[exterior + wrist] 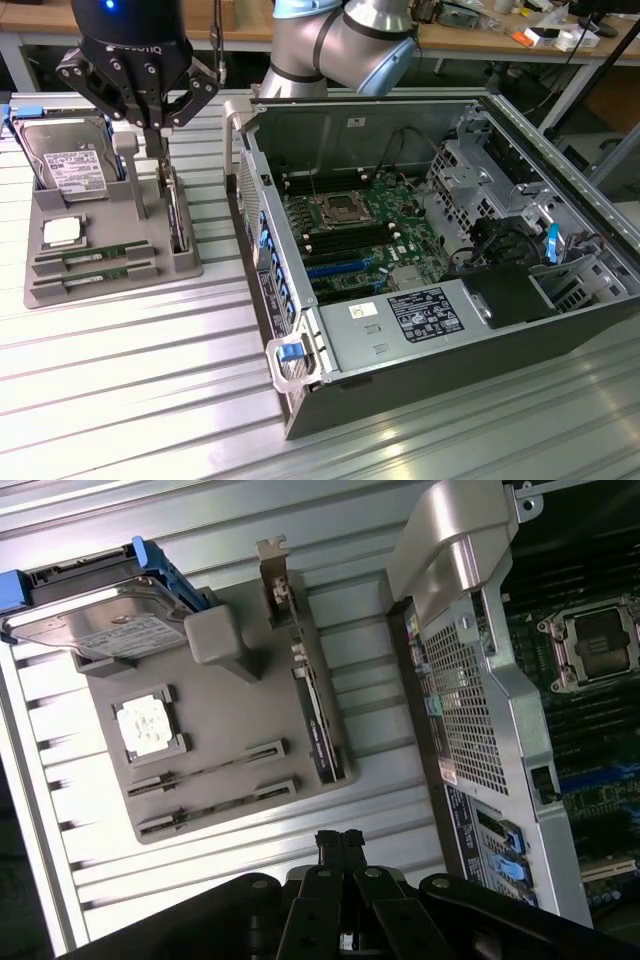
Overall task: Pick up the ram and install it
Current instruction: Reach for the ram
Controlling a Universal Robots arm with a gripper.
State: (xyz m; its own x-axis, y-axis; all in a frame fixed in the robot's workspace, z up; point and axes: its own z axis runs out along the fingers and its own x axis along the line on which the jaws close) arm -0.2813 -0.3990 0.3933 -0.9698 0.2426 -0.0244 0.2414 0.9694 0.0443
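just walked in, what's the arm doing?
The arm's tool, shut and empty, hangs above the grey parts tray. The two ram sticks sit in their tray slots, near the CPU and hard drive. The open PC case stands on the exterior view's right.

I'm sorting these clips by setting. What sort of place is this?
Probably an electronics workshop: an open computer case on a ribbed metal table, a hard drive in a grey parts tray, and a cluttered workbench behind.
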